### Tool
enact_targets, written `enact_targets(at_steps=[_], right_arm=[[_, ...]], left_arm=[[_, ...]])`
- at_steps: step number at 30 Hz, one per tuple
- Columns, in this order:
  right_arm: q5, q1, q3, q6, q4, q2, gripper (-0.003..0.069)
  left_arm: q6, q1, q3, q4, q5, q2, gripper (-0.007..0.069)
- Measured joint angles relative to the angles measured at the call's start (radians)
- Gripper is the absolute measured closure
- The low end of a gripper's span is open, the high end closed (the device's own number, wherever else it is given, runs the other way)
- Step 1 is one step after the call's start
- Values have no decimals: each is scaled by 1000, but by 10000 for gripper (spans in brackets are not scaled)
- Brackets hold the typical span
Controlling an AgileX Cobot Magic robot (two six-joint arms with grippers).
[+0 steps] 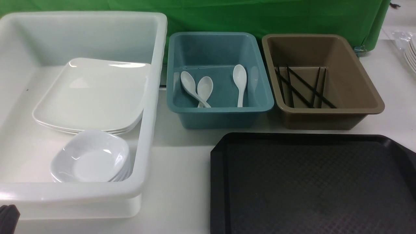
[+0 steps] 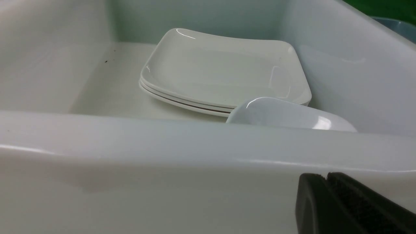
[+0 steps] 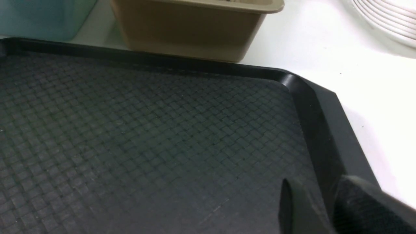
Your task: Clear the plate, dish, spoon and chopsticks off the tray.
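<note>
Left gripper (image 2: 328, 182), as I logged it, sat closed and empty, low at the near outside wall of the white bin (image 1: 143, 156); only a dark corner of it showed in the front view.

Item: white bin, far left on the surface (image 1: 182, 182). It held the plate (image 1: 92, 94), topmost of a stack of large square plates, toward the bin's far side. A stack of small deep dishes (image 1: 92, 157) stood nearer me, touching or just beside the plate stack; I could not tell which.

Item: blue bin (image 1: 219, 113), centre. It held three white spoons (image 1: 240, 83): two crossed at the handles on the left, one lying apart on the right.

Item: brown bin (image 1: 328, 113), right of the blue one. It held the chopsticks (image 1: 310, 86), several thin black sticks leaning and crossing along the floor and far wall.

Item: tray (image 1: 312, 185), black and textured, nearest me on the right, in front of the blue and brown bins. Its floor lay bare in both the front and right wrist views.

Item: more white plates (image 1: 410, 53), stacked at the far right edge of the surface, mostly cut off.

Right gripper (image 3: 328, 204) hung just above the tray's right rim, jaws slightly apart, with nothing between them.
</note>
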Motion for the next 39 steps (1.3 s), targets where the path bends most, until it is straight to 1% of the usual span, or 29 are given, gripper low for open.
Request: enact_targets(at_steps=[30,39], right_arm=[[0,0,0,1,0,0,442],[0,0,0,1,0,0,424]], left_arm=[[0,0,0,0,0,0,608],[0,0,0,0,0,0,608]])
